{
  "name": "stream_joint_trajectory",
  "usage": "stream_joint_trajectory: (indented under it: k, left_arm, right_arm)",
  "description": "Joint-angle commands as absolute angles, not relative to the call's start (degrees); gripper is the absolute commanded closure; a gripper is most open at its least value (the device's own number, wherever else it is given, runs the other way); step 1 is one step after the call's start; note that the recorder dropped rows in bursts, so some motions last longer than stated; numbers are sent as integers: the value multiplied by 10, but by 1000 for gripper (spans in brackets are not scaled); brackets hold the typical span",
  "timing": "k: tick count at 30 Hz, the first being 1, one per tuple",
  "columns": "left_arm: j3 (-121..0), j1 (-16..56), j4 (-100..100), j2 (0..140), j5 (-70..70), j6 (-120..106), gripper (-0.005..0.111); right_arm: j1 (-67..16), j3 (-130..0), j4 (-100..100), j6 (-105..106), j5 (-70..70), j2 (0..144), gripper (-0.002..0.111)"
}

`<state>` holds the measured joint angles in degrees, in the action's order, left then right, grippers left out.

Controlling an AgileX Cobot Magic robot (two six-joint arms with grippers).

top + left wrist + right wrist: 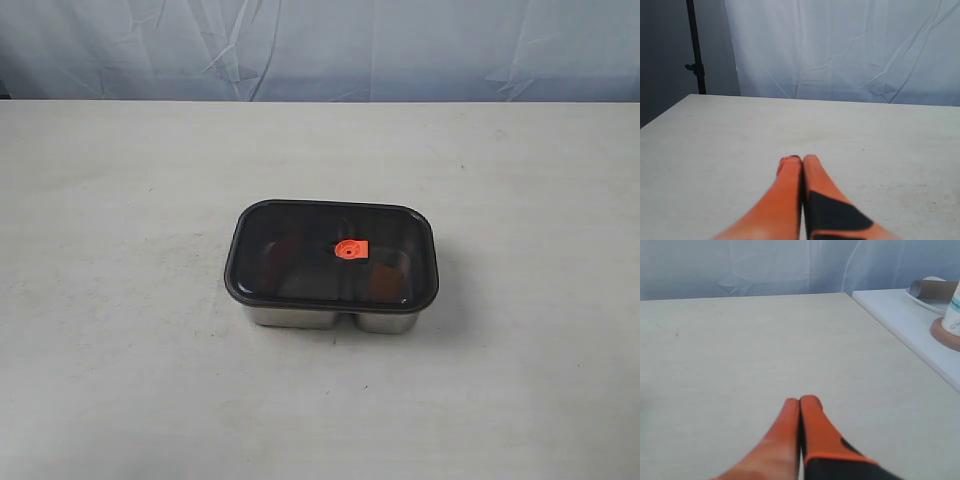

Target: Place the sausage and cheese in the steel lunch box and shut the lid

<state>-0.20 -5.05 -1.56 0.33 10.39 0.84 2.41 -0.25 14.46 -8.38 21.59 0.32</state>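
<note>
The box (300,318) sits near the middle of the table (120,300), its long side running across the exterior view. Only its front wall shows: a low band of shiny steel with rounded corners, and a shallow notch near the middle where the two compartments meet.

The lid (285,255) lies flat on the box and covers it from edge to edge, with its dark rim overhanging the steel all round. It is smoky and translucent, rectangular with rounded corners. A small orange valve (351,249) stands at its centre.

The inside of the box shows through the lid only as dim shapes. A paler divider line runs from front to back, and there is a warm orange-brown tint in the right compartment. Neither the sausage nor the cheese can be made out for certain through the dark plastic.

Neither arm shows in the exterior view. In the left wrist view the left gripper (796,161) has its two orange fingers pressed together along their length, with nothing between them. It is above bare table, well apart from the box. In the right wrist view the right gripper (799,401) is the same: fingers closed tip to tip, holding nothing, over bare table. A pale wrinkled curtain (320,50) hangs behind the table.
</note>
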Motion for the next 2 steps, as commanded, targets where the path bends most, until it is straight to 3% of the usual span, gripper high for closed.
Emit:
stream_joint_trajectory:
  k: [1,2]
  left_arm:
    - [0,-51,-13,0,99,10,107]
    - [0,-51,-13,0,99,10,107]
  right_arm:
    - [27,0,145,-81,208,0,108]
    - [27,0,145,-81,208,0,108]
